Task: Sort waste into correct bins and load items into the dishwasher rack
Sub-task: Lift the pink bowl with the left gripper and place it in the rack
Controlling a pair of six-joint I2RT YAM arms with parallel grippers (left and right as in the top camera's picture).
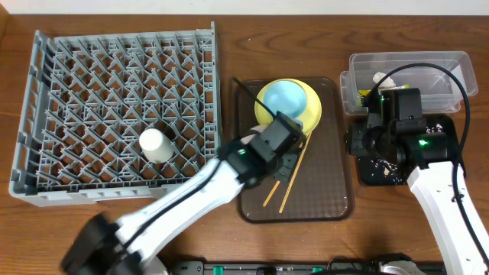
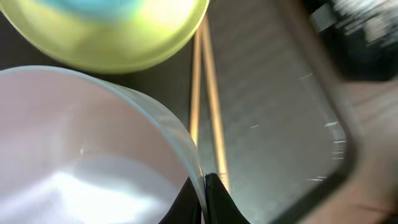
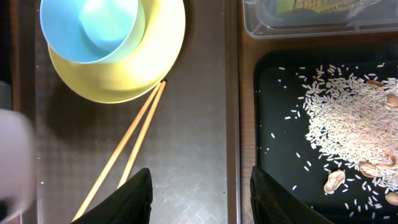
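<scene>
My left gripper (image 2: 205,186) is shut on the rim of the pinkish-white bowl (image 2: 74,155), over the brown tray beside the pale yellow plate (image 1: 313,103). In the overhead view this gripper (image 1: 279,141) hides the bowl. The light blue bowl (image 1: 284,98) sits in the plate. Two chopsticks (image 1: 286,179) lie on the tray. The small white cup (image 1: 156,143) stands in the grey rack (image 1: 46,114). My right gripper (image 3: 199,193) is open and empty, straddling the tray's right edge. The black tray (image 3: 280,155) holds rice crumbs (image 3: 348,118). The clear tub (image 1: 458,65) holds the wrapper (image 3: 317,5) and tissue (image 1: 382,79).
The brown serving tray (image 1: 336,198) lies between the rack and the two bins. A few peanut-like shells (image 3: 336,180) lie among the rice. The wooden table (image 1: 229,46) shows around everything.
</scene>
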